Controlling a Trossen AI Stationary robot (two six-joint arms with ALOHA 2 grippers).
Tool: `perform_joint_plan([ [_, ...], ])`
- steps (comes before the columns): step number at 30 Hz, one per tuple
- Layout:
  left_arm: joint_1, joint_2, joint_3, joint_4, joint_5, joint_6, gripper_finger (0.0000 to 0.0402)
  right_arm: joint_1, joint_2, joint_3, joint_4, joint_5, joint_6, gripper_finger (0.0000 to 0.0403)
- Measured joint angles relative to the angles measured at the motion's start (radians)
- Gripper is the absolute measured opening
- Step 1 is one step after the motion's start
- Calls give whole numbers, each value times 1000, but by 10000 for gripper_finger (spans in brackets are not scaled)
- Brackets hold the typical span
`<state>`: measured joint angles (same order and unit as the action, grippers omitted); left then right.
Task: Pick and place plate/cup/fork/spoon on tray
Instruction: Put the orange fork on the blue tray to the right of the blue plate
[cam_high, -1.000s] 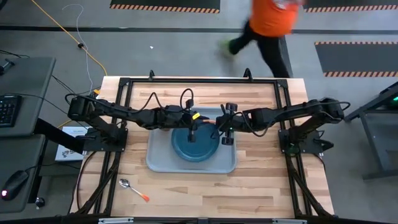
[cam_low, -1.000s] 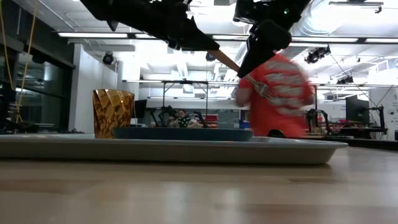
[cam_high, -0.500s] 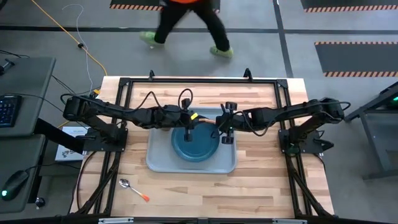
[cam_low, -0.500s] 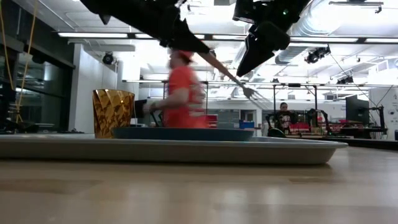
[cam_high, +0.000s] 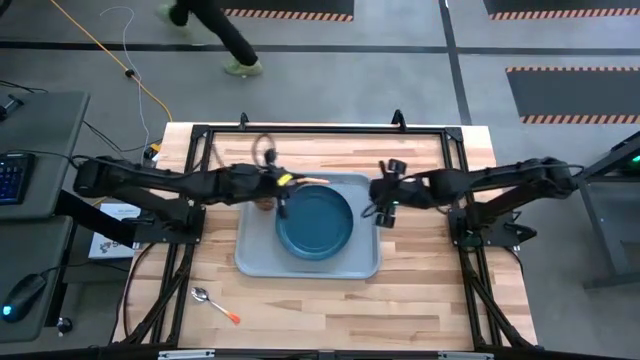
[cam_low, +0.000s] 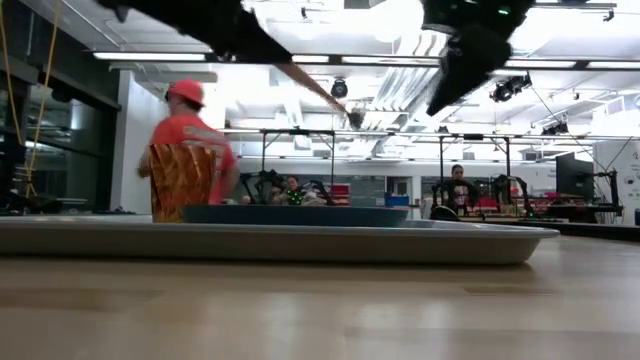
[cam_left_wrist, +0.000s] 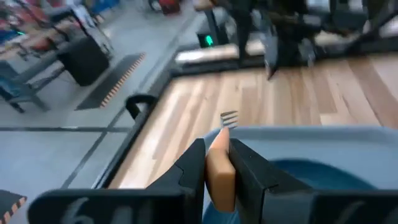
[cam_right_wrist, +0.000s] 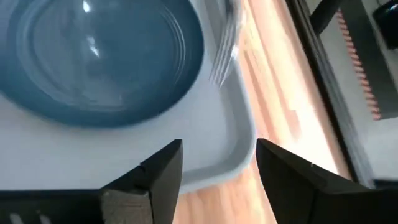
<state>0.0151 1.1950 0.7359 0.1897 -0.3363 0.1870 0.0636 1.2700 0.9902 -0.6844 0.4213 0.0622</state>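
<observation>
Left end effector (cam_left_wrist: 217, 163) pinching fork (cam_left_wrist: 221, 149) above tray (cam_high: 252, 258), frame centre. Right end effector (cam_right_wrist: 217, 163) spread. Spoon (cam_high: 214, 304) lower left on surface (cam_high: 420, 300). No legible writing, possibly blurred.

Even, bright overhead light fills the top-down view, and the wooden surface (cam_high: 420, 290) shows only soft, short shadows beneath the arms. In the level view, long ceiling strip lights (cam_low: 300, 62) glare white and blow out the upper middle, leaving both arms as near-black silhouettes against them. The nearest planks there are out of focus, and the walking person (cam_low: 187, 135) is smeared by motion. The left wrist picture is blurred beyond the gripper and fork, the room behind dissolved into streaks. The right wrist picture is also soft: the fork (cam_right_wrist: 222, 53) reads as a pale smear, and the plate (cam_right_wrist: 99, 56) carries small bright highlights.
</observation>
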Motion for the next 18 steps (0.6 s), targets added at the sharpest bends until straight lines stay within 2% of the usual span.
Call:
perform_joint_plan([
  [2,1,-54,-83,149,-1,-19,44,9,-78,-101,104,-9,38,196],
  [4,4,-84,-171,354,-1,-40,44,17,-151,-222,284,-30,63,197],
  [6,9,-94,-254,582,9,-67,44,18,-200,-343,517,-72,69,197],
  [9,18,-59,-326,866,47,-135,44,11,-226,-501,955,-101,37,197],
  [12,17,19,-344,1033,62,-209,44,-6,-200,-613,1394,-108,-18,197],
  [14,14,80,-340,1135,64,-244,44,-23,-168,-648,1617,-117,-42,197],
  [18,14,238,-280,1298,61,-304,44,-63,-97,-641,1825,-150,-69,197],
])
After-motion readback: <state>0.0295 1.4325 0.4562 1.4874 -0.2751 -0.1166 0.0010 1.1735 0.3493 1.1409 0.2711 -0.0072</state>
